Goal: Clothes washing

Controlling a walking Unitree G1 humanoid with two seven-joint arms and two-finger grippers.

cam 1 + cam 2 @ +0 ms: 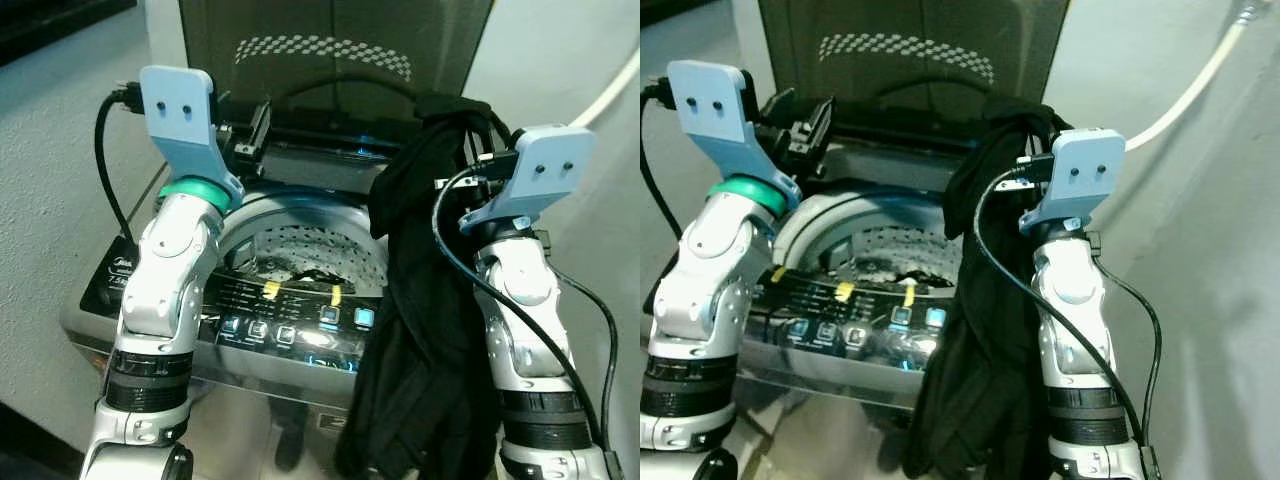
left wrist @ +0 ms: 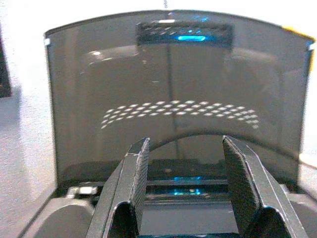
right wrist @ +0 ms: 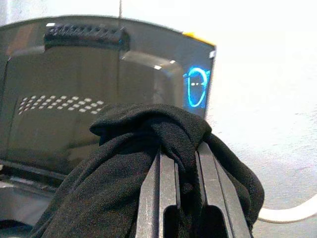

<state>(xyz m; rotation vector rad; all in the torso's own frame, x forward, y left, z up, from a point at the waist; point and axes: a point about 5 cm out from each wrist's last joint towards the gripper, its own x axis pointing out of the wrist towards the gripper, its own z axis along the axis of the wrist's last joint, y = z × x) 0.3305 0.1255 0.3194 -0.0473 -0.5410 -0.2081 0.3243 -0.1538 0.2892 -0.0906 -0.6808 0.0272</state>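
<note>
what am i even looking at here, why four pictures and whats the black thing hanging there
This is a humanoid robot doing laundry. The top two pictures come from cameras in its head, looking down at its own two silver arms. The bottom two come from cameras on its wrists, each looking along that arm's two black fingers.

In front of it stands a top-loading washing machine with its dark lid raised. You can see the perforated drum inside and a lit control panel along the front.

The black thing is a black garment. The right gripper is shut on it, with the cloth bunched over the fingertips and hanging down in front of the machine.

The left gripper is open, holds nothing, and points at the lid.
</note>
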